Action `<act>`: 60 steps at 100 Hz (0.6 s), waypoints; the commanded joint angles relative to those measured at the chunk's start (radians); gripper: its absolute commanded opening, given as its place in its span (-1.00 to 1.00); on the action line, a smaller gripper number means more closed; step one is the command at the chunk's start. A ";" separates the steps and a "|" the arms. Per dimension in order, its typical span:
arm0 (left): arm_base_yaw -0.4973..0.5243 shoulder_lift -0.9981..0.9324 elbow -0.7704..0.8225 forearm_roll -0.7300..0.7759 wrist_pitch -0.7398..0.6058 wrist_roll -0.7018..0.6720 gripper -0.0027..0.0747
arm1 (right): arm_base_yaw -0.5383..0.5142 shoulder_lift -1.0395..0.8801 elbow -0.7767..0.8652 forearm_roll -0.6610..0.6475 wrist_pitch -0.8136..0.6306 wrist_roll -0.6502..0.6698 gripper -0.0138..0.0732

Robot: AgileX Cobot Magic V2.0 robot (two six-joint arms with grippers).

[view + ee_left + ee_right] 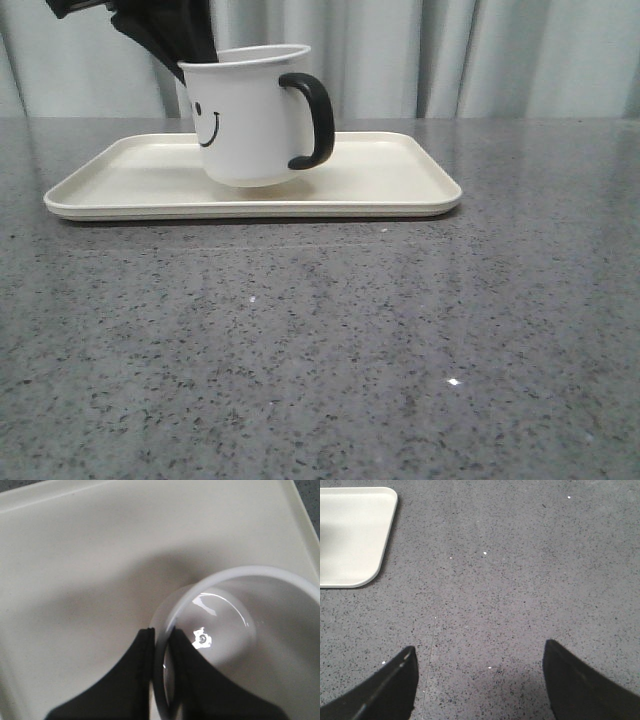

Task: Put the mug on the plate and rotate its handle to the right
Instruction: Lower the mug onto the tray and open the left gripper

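The white mug (250, 120) with a black smiley face hangs tilted over the cream plate (400, 185), its base at or just above the plate's surface; I cannot tell whether they touch. Its black handle (315, 120) points to the right in the front view. My left gripper (185, 62) comes down from the upper left and is shut on the mug's rim (162, 645), one finger inside and one outside. The mug (235, 625) is empty. My right gripper (479, 652) hovers open over bare table and holds nothing; the front view does not show it.
The grey speckled tabletop (320, 350) stretches in front of the plate. A corner of the plate (355, 535) lies well apart from the right gripper. A pale curtain (480, 50) hangs behind the table.
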 commanded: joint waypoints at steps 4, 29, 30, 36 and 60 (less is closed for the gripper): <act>-0.013 -0.038 -0.038 -0.005 -0.033 -0.013 -0.98 | 0.002 0.014 -0.033 -0.002 -0.064 -0.002 0.54; -0.013 0.004 -0.038 -0.005 -0.033 -0.013 -0.98 | 0.002 0.014 -0.033 -0.002 -0.064 -0.002 0.54; -0.013 0.004 -0.038 -0.005 -0.033 -0.013 -0.98 | 0.002 0.014 -0.033 -0.002 -0.064 -0.002 0.54; -0.013 0.006 -0.038 -0.005 -0.033 -0.013 -0.98 | 0.002 0.014 -0.033 -0.002 -0.064 -0.002 0.54; -0.013 0.006 -0.039 -0.005 -0.033 -0.013 -0.98 | 0.002 0.014 -0.033 -0.002 -0.064 -0.002 0.54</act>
